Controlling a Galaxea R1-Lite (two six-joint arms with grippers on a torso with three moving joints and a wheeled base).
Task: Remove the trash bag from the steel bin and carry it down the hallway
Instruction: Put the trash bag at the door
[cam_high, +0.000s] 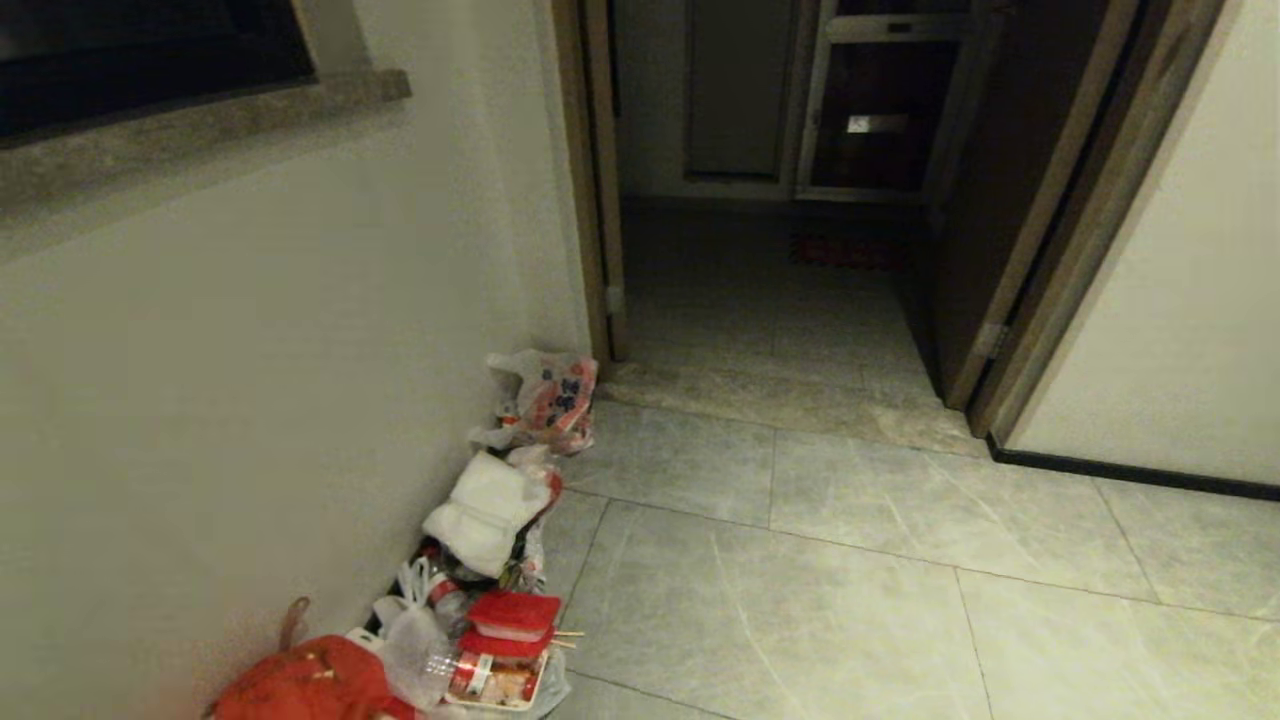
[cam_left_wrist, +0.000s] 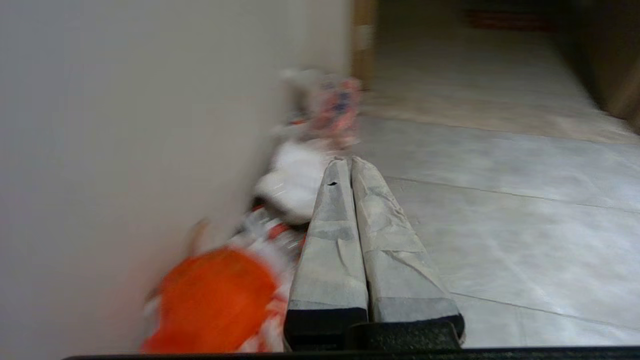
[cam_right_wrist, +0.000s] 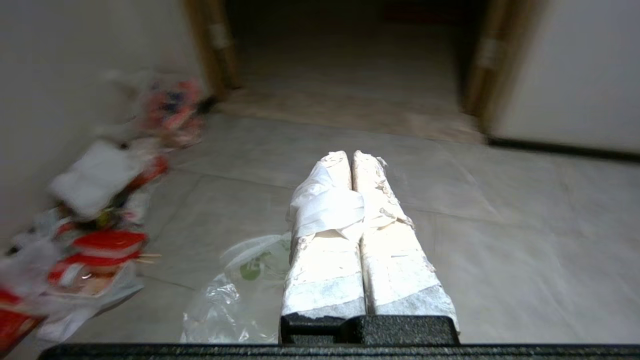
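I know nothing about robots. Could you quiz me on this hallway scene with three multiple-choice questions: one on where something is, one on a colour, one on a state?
1. Where does the rubbish pile lie?
A. In a row along the left wall
B. Inside the doorway
C. Against the right-hand wall

2. What colour is the lid of the food box in that pile?
A. Blue
B. Red
C. Green

3. How do the fingers of the left gripper stand?
A. Spread wide apart
B. Closed around a bottle
C. Pressed together with nothing between them

Answers:
1. A: the head view shows the bags and boxes strung out along the foot of the left wall.
2. B: the lid is bright red in the head view.
3. C: the left wrist view shows the two taped fingers touching along their length.
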